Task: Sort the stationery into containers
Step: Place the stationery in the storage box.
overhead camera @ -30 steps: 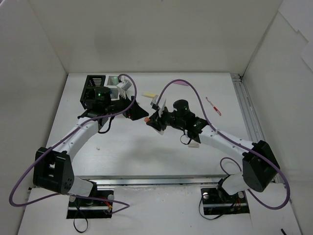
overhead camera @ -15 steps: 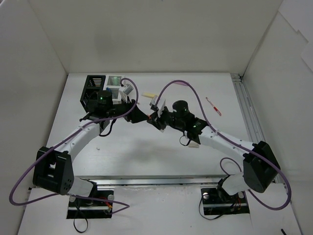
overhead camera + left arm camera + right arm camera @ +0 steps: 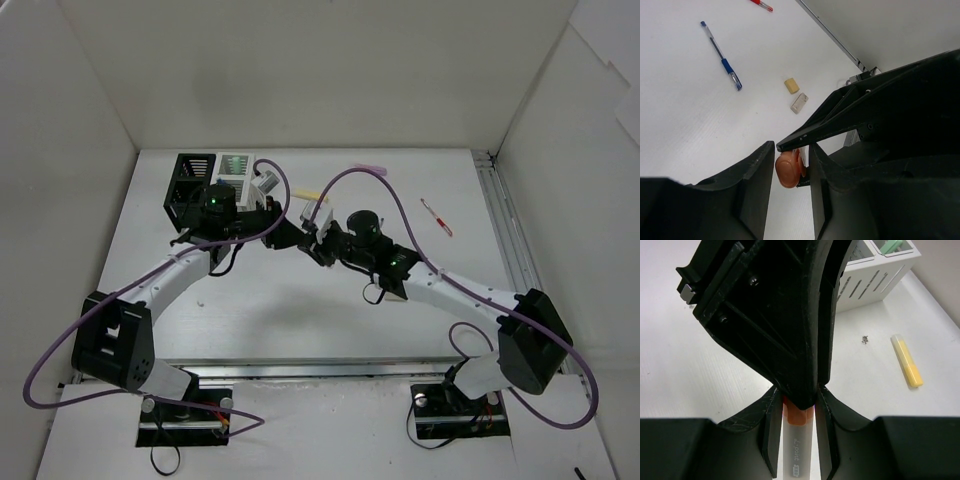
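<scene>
**Above the middle of the tabletop (image 3: pixel 300 310), the orange-capped highlighter (image 3: pixel 797 417) is gripped at both ends**

The two arms are seen meeting tip to tip over the centre of the tabletop, a little toward the far side. The right hand (image 3: pixel 798 392) is clamped on the white barrel of the orange-capped highlighter, whose cap is pointed away from it toward the left arm. The left hand (image 3: pixel 791 150) is closed in on that cap, which is shown wedged between its two fingers in the left wrist view. The highlighter is held clear of the surface between the two hands.

In the far left corner, the black container (image 3: pixel 190 178) and the white container (image 3: pixel 237 165) are set side by side and touching, the white one on the right. A green-capped highlighter (image 3: pixel 889 245) is seen inside the white container. A yellow highlighter (image 3: pixel 305 192) is left flat on the tabletop just right of the white container. A pink highlighter (image 3: pixel 370 168) is seen farther right, near the far edge, and a red pen (image 3: pixel 436 216) well to the right. In the left wrist view, a blue pen (image 3: pixel 722 57) and two beige erasers (image 3: pixel 791 85) are shown on the tabletop, the erasers close together but apart.
</scene>
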Motion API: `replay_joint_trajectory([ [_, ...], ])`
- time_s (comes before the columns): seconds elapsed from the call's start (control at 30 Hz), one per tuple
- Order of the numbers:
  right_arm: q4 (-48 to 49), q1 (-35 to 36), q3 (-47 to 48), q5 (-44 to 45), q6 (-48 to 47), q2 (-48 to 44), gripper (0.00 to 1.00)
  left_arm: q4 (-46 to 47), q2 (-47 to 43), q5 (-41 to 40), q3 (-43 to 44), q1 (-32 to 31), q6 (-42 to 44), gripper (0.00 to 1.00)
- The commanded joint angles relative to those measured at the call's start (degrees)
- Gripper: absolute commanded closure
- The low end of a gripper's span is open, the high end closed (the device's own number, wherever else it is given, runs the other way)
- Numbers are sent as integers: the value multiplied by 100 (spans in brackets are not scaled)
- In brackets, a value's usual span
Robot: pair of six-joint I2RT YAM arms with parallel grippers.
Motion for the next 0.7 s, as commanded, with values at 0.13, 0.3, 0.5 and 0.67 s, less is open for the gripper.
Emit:
replay_joint_trajectory([
  [0.13, 1398, 53, -23, 864, -300, -470, 90, 396, 21, 675, 240, -113, -159, 65],
  [0.3, 1661, 97, -85, 1119, -318, -505, 89, 388, 3, 728, 275, -113, -159, 85],
  [0.5, 1803, 115, -102, 1383, -239, -470, 87, 458, -93, 702, 257, -113, -282, 100],
  [0.67, 1803, 114, -85, 1419, -98, -461, 68, 90, -181, 290, 494, -113, -326, 100],
])
